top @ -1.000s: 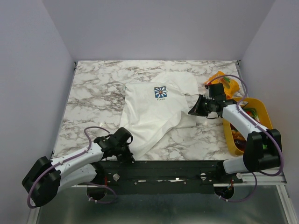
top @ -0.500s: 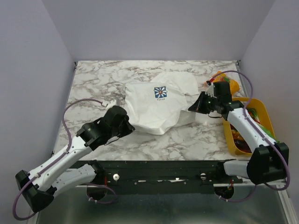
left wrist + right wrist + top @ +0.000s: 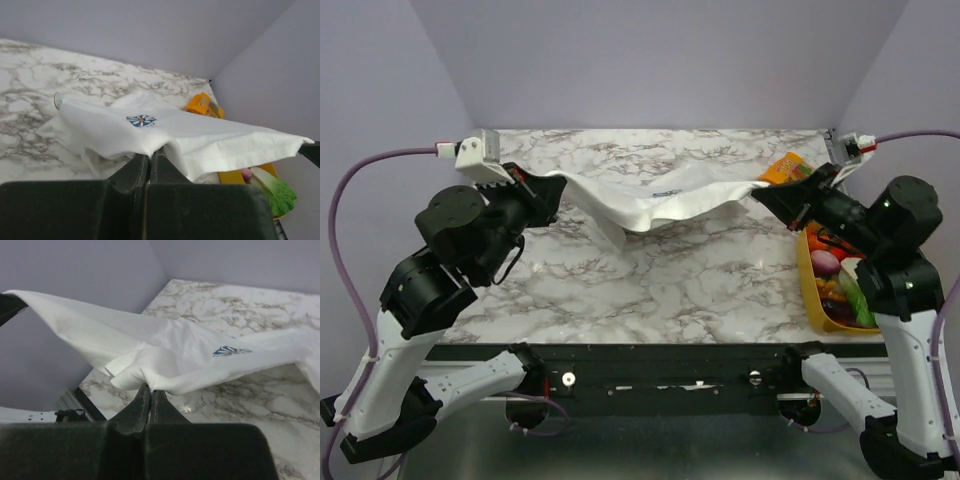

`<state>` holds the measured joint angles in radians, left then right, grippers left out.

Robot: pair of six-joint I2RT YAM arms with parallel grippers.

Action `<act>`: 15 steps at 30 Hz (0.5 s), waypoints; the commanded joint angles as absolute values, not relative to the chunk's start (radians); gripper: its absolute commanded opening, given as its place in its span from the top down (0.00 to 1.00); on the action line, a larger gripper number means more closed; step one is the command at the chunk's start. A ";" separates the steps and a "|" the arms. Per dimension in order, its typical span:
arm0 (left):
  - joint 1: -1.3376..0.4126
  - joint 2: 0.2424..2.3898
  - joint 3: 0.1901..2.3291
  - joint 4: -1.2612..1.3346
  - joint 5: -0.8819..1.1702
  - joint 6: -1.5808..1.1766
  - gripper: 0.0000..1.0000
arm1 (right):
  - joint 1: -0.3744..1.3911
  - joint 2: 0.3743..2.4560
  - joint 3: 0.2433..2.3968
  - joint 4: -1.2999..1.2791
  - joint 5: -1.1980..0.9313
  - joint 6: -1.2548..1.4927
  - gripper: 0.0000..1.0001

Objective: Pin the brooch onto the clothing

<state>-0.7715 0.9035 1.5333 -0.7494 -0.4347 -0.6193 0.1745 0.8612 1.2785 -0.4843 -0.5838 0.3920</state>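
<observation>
Orange snack packet [image 3: 784, 168] at table's [image 3: 700, 280] far rt, just behind the shirt's [image 3: 650, 200] rt end. Both arms reared high. Left gripper [image 3: 149, 156] & right gripper [image 3: 149, 390] each pinched tight on a shirt edge, cloth slung betw. them above the table, emblem [image 3: 141, 120] up. Yellow bin [image 3: 807, 290] at rt holds veg [image 3: 840, 285]. Brooch: can't make out.

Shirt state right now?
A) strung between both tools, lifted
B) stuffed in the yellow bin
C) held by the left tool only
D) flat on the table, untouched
A: the left tool and right tool are each shut on an edge of the white T-shirt, which sags between them over the marble table. Both wrist views show the fabric pinched.
</observation>
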 commanded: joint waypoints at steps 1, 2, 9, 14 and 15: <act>-0.769 0.896 1.643 -0.778 -0.341 -0.477 1.00 | 0.169 0.778 1.370 -0.488 -0.730 0.394 0.99; -0.769 0.897 1.663 -0.790 -0.313 -0.460 1.00 | 0.169 0.769 1.402 -0.482 -0.738 0.396 0.99; -0.769 0.897 1.787 -0.744 -0.348 -0.402 1.00 | 0.169 0.799 1.552 -0.506 -0.660 0.417 0.99; -0.767 1.015 1.897 -0.802 -0.474 -0.356 1.00 | 0.169 0.955 1.618 -0.568 -0.543 0.397 0.99; -0.767 1.067 1.913 -0.807 -0.509 -0.348 1.00 | 0.169 1.021 1.626 -0.568 -0.513 0.405 0.99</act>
